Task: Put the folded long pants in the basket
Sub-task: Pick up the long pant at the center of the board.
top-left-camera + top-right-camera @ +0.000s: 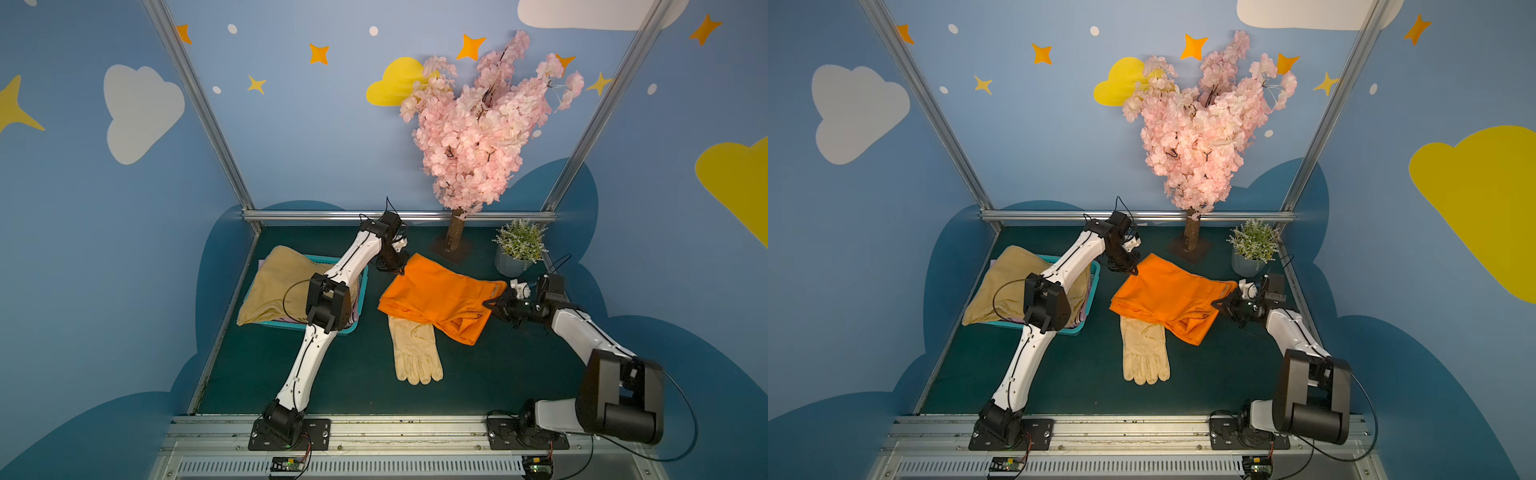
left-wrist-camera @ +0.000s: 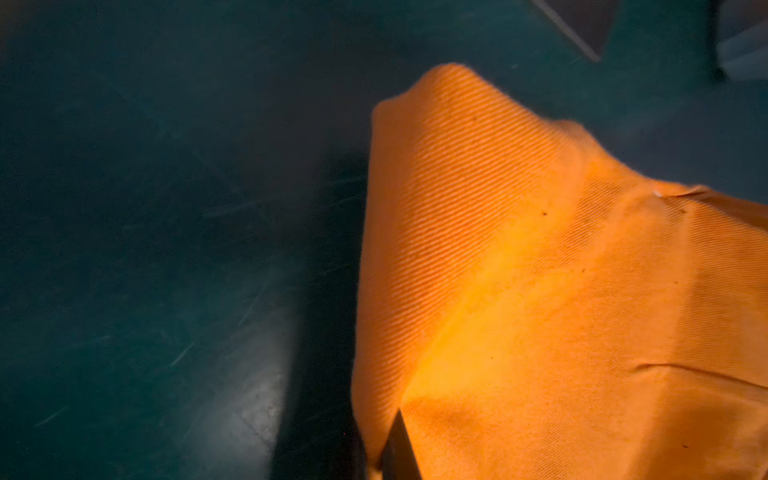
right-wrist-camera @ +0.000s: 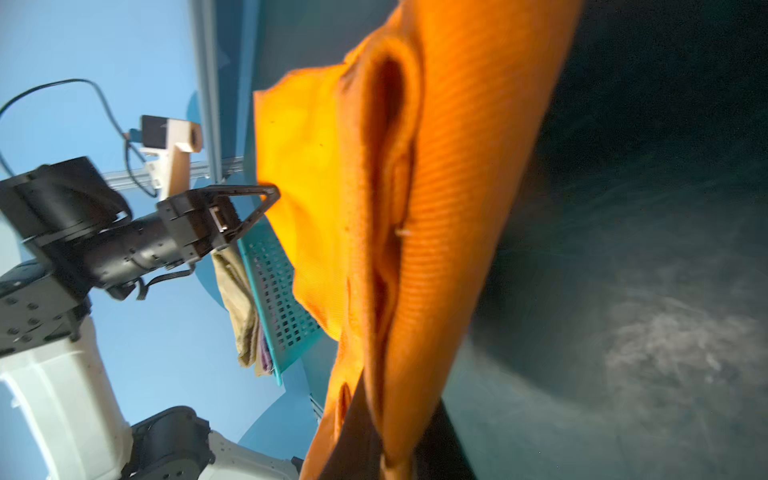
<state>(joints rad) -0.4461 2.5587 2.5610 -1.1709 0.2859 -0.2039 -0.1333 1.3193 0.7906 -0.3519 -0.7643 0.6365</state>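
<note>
Orange pants (image 1: 436,295), twill weave, rumpled; left tool (image 1: 401,272) pinches far corner, right tool (image 1: 492,302) pinches waistband end.

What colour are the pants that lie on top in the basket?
Plain tan. The tan pants show best in a top view.

Surface (image 1: 249,374): front corners are left free; rear right corner is blocked by tree base (image 1: 451,249) and potted plant (image 1: 517,249); centre is taken by gloves (image 1: 415,353) and orange pants (image 1: 436,295).

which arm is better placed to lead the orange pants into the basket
Left: the left gripper is shut on the orange pants corner nearest the basket; the right gripper pinches the far end.
</note>
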